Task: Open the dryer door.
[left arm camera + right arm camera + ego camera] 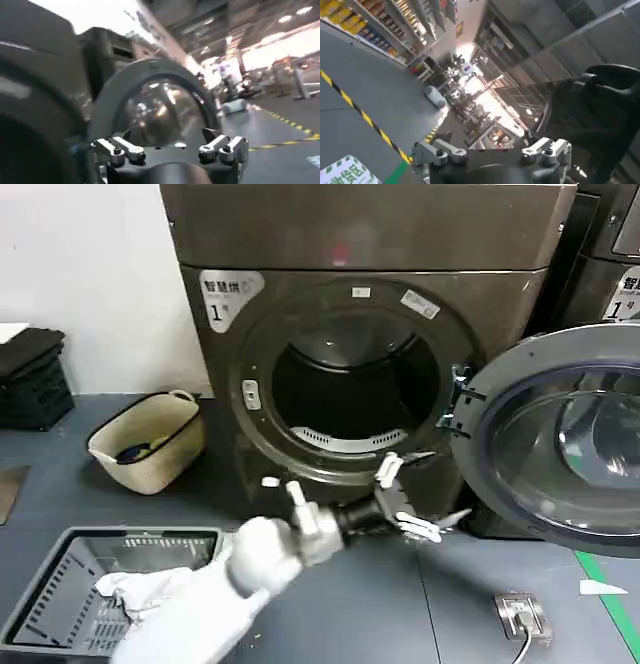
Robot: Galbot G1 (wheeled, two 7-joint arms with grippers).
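Note:
The dryer door [560, 444], a chrome ring around dark glass, stands swung wide to the right of the dark grey-brown dryer [360, 234] with the "1" label. The round drum opening [350, 384] is uncovered. My left gripper [440, 489] reaches in low between the opening and the door's hinge side, open, with nothing between its fingers and apart from the door. In the left wrist view the left gripper [170, 140] faces the door's inner side [107, 100]. My right gripper [490, 147] is open and empty, pointing away into the hall.
A wicker basket [150, 439] sits on the floor left of the dryer. A grey plastic basket [60, 584] holding white cloth is at the near left. A second machine [615, 264] stands behind the door. A small metal part with a cable [522, 614] lies at the near right.

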